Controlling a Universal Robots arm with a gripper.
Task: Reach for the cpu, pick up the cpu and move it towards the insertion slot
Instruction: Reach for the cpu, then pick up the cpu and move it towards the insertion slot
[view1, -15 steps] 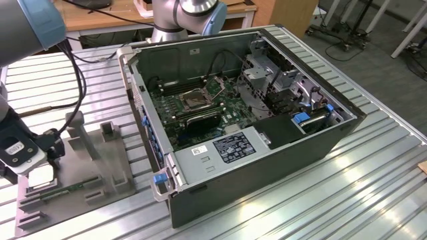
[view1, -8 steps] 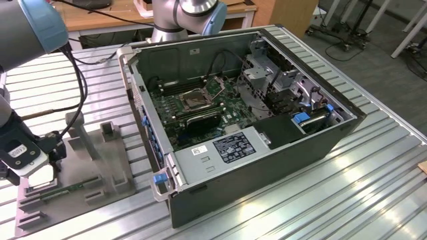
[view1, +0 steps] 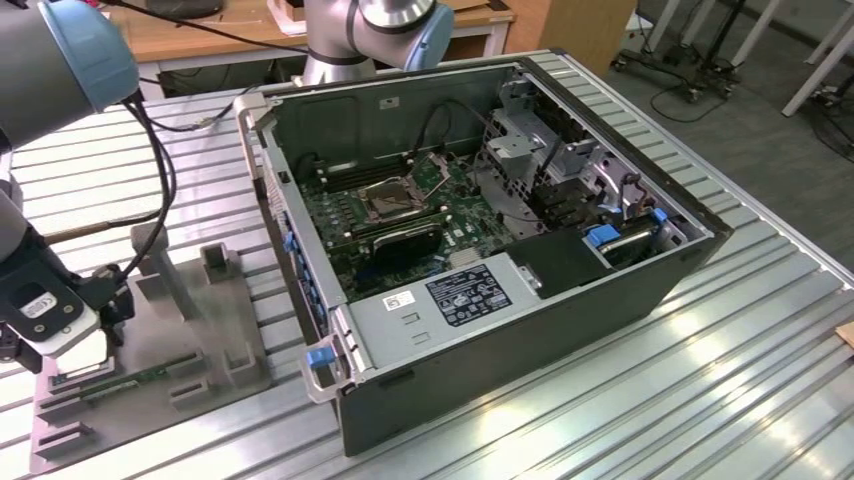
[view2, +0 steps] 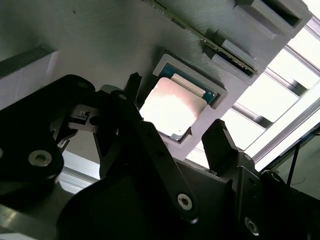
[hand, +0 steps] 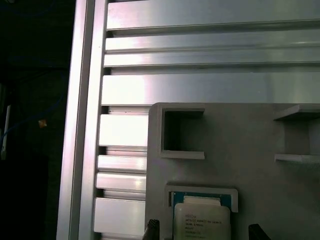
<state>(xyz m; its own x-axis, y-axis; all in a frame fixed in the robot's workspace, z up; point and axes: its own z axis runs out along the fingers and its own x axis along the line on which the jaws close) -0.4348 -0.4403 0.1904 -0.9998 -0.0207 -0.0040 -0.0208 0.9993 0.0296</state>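
Black tool (view2: 177, 106) spread wide, empty, straddling square silvery cpu (view2: 170, 106) in grey tray (view2: 100, 40).

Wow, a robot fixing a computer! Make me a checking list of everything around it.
Surface: slatted metal table carrying a grey fixture plate and an open computer case.
Job's things: cpu lying in its holder on the plate; insertion slot on the board inside the case.
Clutter: green memory stick on the plate.
Grippers: gripper open, fingers either side of the cpu, not closed on it.
Cables: black cable hanging along the arm.
Surroundings: wooden desk beyond the table.
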